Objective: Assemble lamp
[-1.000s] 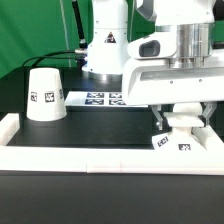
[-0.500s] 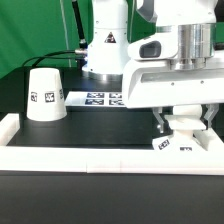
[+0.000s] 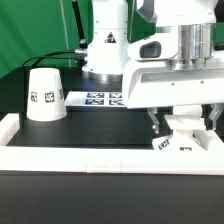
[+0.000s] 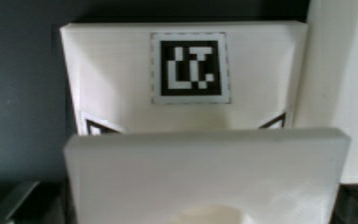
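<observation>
The white tapered shade [image 3: 45, 94] stands mouth down on the black table at the exterior view's left, tags facing out. The square base [image 3: 174, 146] lies at the exterior view's right against the white rail, with the bulb [image 3: 184, 127] standing on it. My gripper [image 3: 182, 122] is right above them, open, one finger on each side of the bulb and apart from it. In the wrist view the bulb [image 4: 208, 178] is a blurred white mass close to the camera, with the base [image 4: 105, 70] and its tag beyond it.
A white U-shaped rail [image 3: 90, 156] runs along the table's front, left and right sides. The marker board [image 3: 100, 99] lies behind, in front of the robot's white pedestal [image 3: 103, 50]. A green curtain hangs at the back.
My fingers have spread apart on both sides of the bulb. The bulb and base have shifted slightly to the front; the shade has not moved.
</observation>
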`<state>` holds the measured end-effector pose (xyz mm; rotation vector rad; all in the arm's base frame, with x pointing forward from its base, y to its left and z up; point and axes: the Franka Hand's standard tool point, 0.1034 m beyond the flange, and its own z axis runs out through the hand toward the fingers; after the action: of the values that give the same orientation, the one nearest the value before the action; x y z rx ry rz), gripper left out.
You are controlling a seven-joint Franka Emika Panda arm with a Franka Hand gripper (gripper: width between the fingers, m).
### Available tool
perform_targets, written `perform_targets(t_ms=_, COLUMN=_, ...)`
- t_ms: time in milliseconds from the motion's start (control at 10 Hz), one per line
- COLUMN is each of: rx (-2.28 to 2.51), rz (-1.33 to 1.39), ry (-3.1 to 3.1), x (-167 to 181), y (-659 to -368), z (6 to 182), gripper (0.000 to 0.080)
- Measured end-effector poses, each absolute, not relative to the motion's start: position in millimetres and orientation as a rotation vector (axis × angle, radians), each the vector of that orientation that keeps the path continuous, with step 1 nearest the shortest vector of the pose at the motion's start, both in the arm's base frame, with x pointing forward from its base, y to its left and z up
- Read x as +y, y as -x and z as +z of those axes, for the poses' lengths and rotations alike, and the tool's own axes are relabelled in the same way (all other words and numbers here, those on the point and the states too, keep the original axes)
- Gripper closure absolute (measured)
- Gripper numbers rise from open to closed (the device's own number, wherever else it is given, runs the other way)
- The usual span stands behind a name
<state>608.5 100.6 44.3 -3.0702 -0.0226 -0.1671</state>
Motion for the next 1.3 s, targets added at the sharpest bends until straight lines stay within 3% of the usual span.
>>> perform_targets(t_ms=300, rx=-0.015, rz=-0.141, ry=3.073, x=98, y=-585, z=54.2, gripper=0.0101)
perform_targets(t_ms=800, rx=0.037, rz=-0.087, ry=3.065, x=107, y=-542, z=90.9, gripper=0.0101)
perform_targets(t_ms=1300, rx=0.016, rz=-0.086, ry=3.062, x=115, y=-529, z=84.8, gripper=0.0101)
